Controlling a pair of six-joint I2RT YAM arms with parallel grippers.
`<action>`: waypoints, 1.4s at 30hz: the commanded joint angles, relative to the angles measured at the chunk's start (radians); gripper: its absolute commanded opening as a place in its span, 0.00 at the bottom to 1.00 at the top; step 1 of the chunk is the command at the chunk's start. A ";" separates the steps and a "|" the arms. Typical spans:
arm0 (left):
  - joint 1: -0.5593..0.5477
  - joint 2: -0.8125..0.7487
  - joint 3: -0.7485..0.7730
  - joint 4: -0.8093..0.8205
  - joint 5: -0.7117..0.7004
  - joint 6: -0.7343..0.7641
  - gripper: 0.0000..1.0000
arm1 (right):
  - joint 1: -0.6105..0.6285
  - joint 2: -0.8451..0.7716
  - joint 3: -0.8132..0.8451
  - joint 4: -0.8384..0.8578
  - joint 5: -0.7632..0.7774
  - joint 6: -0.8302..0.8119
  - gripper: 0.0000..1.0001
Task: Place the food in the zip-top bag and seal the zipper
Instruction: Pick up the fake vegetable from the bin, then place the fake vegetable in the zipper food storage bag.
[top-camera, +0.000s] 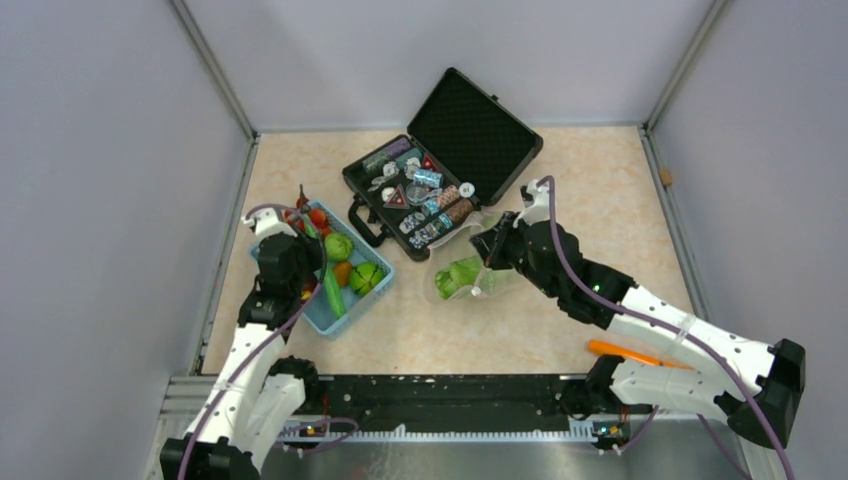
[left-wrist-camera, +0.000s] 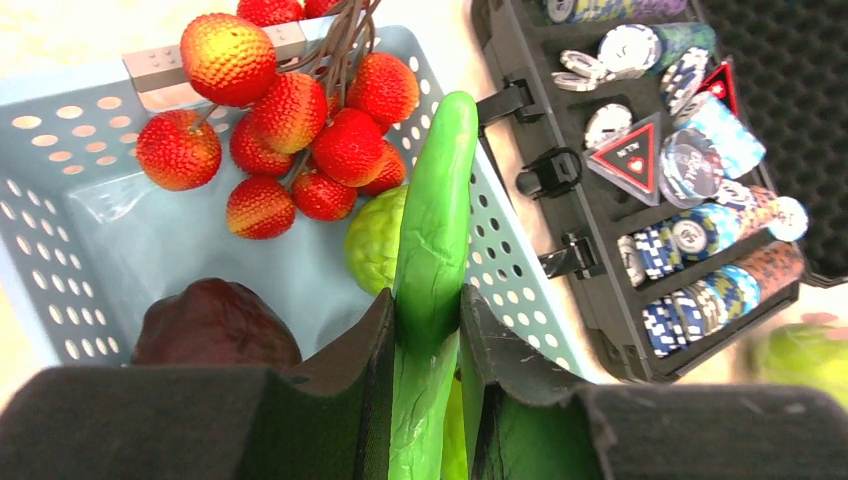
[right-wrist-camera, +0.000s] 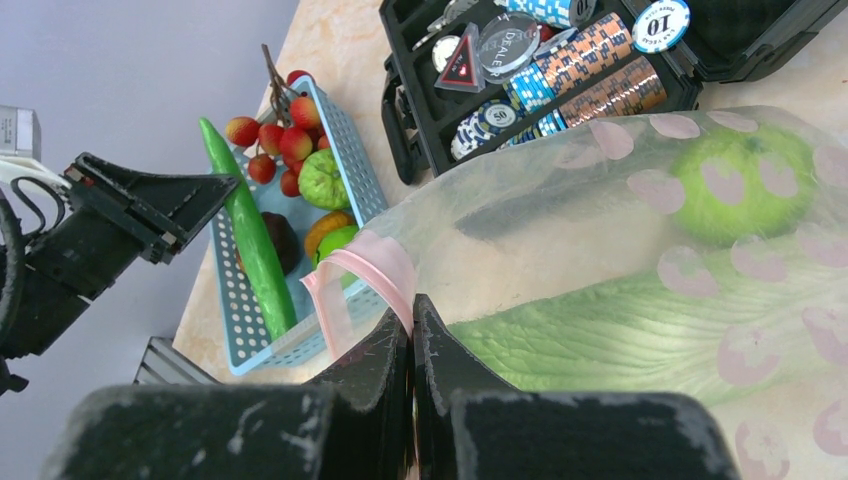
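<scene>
My left gripper (left-wrist-camera: 425, 300) is shut on the long green cucumber (left-wrist-camera: 435, 220), which lies over the light blue basket (left-wrist-camera: 60, 230). Red lychee-like fruits (left-wrist-camera: 290, 110), a dark purple piece (left-wrist-camera: 215, 325) and a pale green leafy ball (left-wrist-camera: 372, 240) sit in the basket. An orange (top-camera: 343, 272) lies there too. My right gripper (right-wrist-camera: 412, 305) is shut on the pink zipper (right-wrist-camera: 375, 260) and holds up the mouth of the clear zip-top bag (right-wrist-camera: 620, 230). Inside the bag are a green apple (right-wrist-camera: 740, 185) and a white-green long vegetable (right-wrist-camera: 640, 330).
An open black case (top-camera: 450, 170) full of chips and trinkets stands just behind the bag and to the right of the basket. Grey walls close the table on three sides. An orange-handled tool (top-camera: 635, 353) lies by the right arm's base.
</scene>
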 joint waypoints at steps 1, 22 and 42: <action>0.006 -0.068 -0.012 0.099 0.087 -0.031 0.00 | -0.007 -0.027 -0.003 0.049 0.010 -0.004 0.00; 0.006 -0.425 -0.302 0.926 0.520 -0.119 0.00 | -0.008 -0.021 -0.004 0.062 -0.003 0.000 0.00; -0.157 -0.107 -0.196 1.596 0.685 -0.452 0.00 | -0.007 0.025 0.023 0.094 -0.073 0.010 0.00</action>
